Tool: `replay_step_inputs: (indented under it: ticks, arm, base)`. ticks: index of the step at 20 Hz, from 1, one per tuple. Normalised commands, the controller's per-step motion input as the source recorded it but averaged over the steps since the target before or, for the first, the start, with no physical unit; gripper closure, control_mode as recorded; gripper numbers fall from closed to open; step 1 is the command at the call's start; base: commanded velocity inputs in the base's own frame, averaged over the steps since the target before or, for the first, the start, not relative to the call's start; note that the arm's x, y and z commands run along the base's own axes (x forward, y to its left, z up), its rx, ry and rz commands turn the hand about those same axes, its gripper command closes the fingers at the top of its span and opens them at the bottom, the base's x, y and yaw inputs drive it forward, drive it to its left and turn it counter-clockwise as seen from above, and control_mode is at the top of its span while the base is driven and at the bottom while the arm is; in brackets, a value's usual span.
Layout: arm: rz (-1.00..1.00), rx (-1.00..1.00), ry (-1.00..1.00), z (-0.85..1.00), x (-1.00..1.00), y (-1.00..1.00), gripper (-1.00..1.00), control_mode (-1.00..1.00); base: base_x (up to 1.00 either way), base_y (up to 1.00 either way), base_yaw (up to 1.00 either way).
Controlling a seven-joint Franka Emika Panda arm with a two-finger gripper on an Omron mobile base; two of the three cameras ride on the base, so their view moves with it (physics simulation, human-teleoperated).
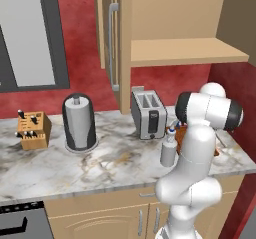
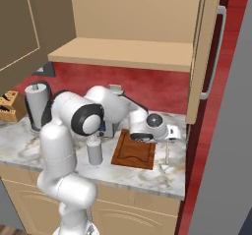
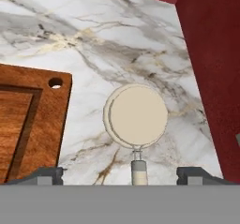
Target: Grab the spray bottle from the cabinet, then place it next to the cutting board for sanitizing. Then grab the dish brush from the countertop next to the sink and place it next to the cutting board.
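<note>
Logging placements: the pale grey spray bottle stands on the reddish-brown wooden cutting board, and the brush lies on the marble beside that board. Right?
Not quite. In the right base view the pale grey spray bottle stands on the marble countertop beside the reddish-brown wooden cutting board, not on it. The brush is beside the board.

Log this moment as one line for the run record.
gripper: open | dish brush: released beside cutting board | spray bottle: on countertop

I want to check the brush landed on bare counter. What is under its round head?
Under the brush, marble countertop shows all around the round head, with the cutting board apart to one side. The patch directly beneath the head is covered. The open pincer hangs above.
</note>
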Motion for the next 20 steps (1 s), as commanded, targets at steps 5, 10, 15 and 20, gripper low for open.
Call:
replay_step_inputs:
  ticks: [5,10,15,20]
  arm:
    - [-0.02,0.00,-0.15,0.77,-0.14,0.02,-1.00,-1.00]
    - [0.00,0.00,-0.15,0.94,-0.34,0.00,-1.00,-1.00]
    - [0.00,0.00,-0.10,0.84,-0.43,0.27,-1.00,-1.00]
    - [0.00,0.00,-0.09,0.82,-0.34,0.43,-1.00,-1.00]
  base:
    - [0.00,0.00,0.00]
    - [0.00,0.00,0.00]
    - [0.00,0.00,0.00]
    - [0.00,0.00,0.00]
